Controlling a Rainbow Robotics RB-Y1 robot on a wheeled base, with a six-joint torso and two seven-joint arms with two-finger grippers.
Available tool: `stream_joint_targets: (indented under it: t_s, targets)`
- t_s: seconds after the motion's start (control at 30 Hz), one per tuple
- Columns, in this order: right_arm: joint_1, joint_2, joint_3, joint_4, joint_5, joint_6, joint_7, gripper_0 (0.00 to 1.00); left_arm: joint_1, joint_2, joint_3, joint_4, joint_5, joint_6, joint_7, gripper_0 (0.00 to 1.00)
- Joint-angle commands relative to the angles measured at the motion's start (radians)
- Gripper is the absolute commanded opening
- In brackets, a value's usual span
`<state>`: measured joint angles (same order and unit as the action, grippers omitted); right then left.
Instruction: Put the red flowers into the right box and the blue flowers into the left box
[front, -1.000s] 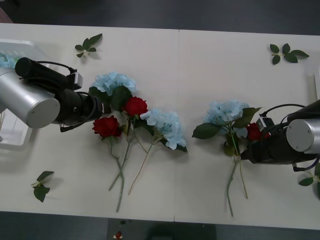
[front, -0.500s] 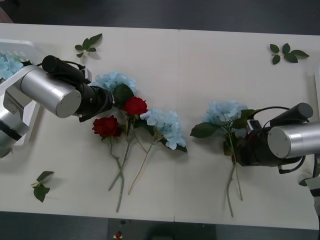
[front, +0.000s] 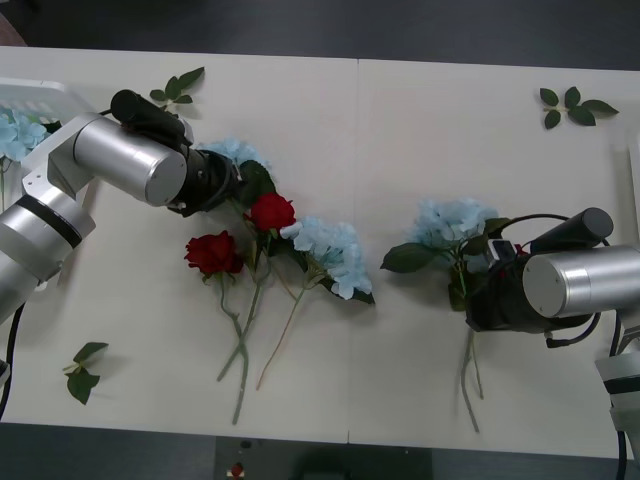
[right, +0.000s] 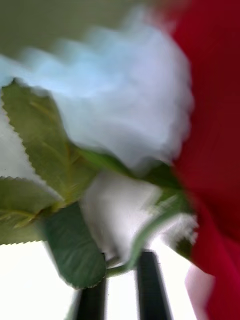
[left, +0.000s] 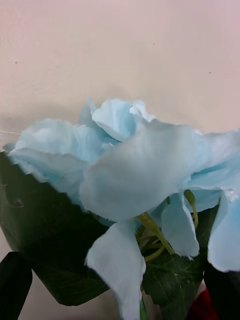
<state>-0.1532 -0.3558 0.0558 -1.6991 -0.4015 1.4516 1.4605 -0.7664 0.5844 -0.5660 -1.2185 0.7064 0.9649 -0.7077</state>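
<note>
My left gripper (front: 226, 178) (left: 117, 267) is open around a blue flower (front: 240, 152) (left: 135, 165) at the table's upper left, one black finger (left: 12, 285) on each side of it. Two red flowers (front: 271, 211) (front: 213, 252) and another blue flower (front: 330, 250) lie just right of it. The left box (front: 40, 95) holds a blue flower (front: 14, 130). My right gripper (front: 480, 288) (right: 121, 267) has its fingers (right: 150, 285) close together on a green stem. A red flower (right: 210, 125) and a blue flower (front: 452, 220) (right: 130, 100) lie right by it. The right box is out of view.
Loose leaf sprigs lie at the far left (front: 176, 88), far right (front: 572, 105) and near left (front: 82, 370). Long green stems (front: 245, 350) trail toward the table's front edge. A seam (front: 357, 150) runs down the table's middle.
My left arm swung forward and right until its gripper came around the far blue flower. My right gripper moved left over the rose, and the stems beneath it shifted.
</note>
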Motion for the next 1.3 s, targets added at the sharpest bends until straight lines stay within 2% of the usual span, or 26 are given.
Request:
stream_joint_targets:
  t_s: [0.03, 0.2, 0.47, 0.53, 0.57, 0.63, 0.67, 0.7, 0.73, 0.77, 0.8, 0.9, 1.0, 1.17, 1.3]
  targets:
    - [-0.005, 0.003, 0.004, -0.044, 0.013, -0.002, -0.054, 0.0, -0.068, 0.014, -0.101, 0.043, -0.013, -0.021, 0.051, 1.0]
    - [-0.006, -0.003, -0.022, -0.111, 0.013, 0.041, -0.065, 0.0, -0.088, 0.014, -0.158, 0.045, -0.022, -0.021, 0.071, 1.0]
    - [-0.006, -0.049, -0.077, -0.248, 0.004, 0.096, -0.068, 0.0, -0.09, 0.011, -0.16, 0.04, -0.022, -0.021, 0.085, 1.0]
    - [-0.005, -0.06, -0.086, -0.266, 0.001, 0.098, -0.068, 0.0, -0.09, 0.011, -0.16, 0.04, -0.021, -0.021, 0.089, 0.86]
    - [-0.006, -0.065, -0.09, -0.269, -0.002, 0.098, -0.069, 0.0, -0.09, 0.011, -0.16, 0.039, -0.021, -0.021, 0.089, 0.75]
    - [-0.005, -0.069, -0.097, -0.271, -0.007, 0.099, -0.069, 0.0, -0.09, 0.009, -0.16, 0.039, -0.021, -0.021, 0.094, 0.34]
    - [-0.005, -0.069, -0.1, -0.271, -0.008, 0.099, -0.069, 0.0, -0.09, 0.008, -0.16, 0.039, -0.021, -0.021, 0.096, 0.17]
    - [-0.005, -0.069, -0.102, -0.271, -0.008, 0.101, -0.068, 0.0, -0.09, 0.009, -0.16, 0.04, -0.021, -0.021, 0.099, 0.06]
    - [-0.006, -0.069, -0.102, -0.271, -0.007, 0.104, -0.069, 0.0, -0.09, 0.009, -0.16, 0.039, -0.021, -0.021, 0.099, 0.02]
    - [-0.005, -0.071, -0.103, -0.271, -0.005, 0.108, -0.069, 0.03, -0.09, 0.009, -0.16, 0.04, -0.022, -0.021, 0.1, 0.01]
    - [-0.005, -0.069, -0.102, -0.272, -0.003, 0.113, -0.069, 0.15, -0.09, 0.009, -0.16, 0.039, -0.022, -0.021, 0.1, 0.0]
    - [-0.005, -0.071, -0.102, -0.271, 0.003, 0.136, -0.072, 0.78, -0.09, 0.009, -0.166, 0.039, -0.022, -0.021, 0.103, 0.0]
    - [-0.005, -0.071, -0.103, -0.271, 0.006, 0.159, -0.074, 0.87, -0.088, 0.009, -0.17, 0.04, -0.027, -0.021, 0.108, 0.0]
    - [0.004, -0.071, -0.116, -0.271, -0.002, 0.162, -0.077, 0.92, -0.088, 0.011, -0.173, 0.04, -0.031, -0.021, 0.119, 0.0]
    - [0.02, -0.069, -0.117, -0.271, -0.008, 0.148, -0.077, 0.91, -0.097, 0.015, -0.172, 0.039, -0.036, -0.021, 0.128, 0.0]
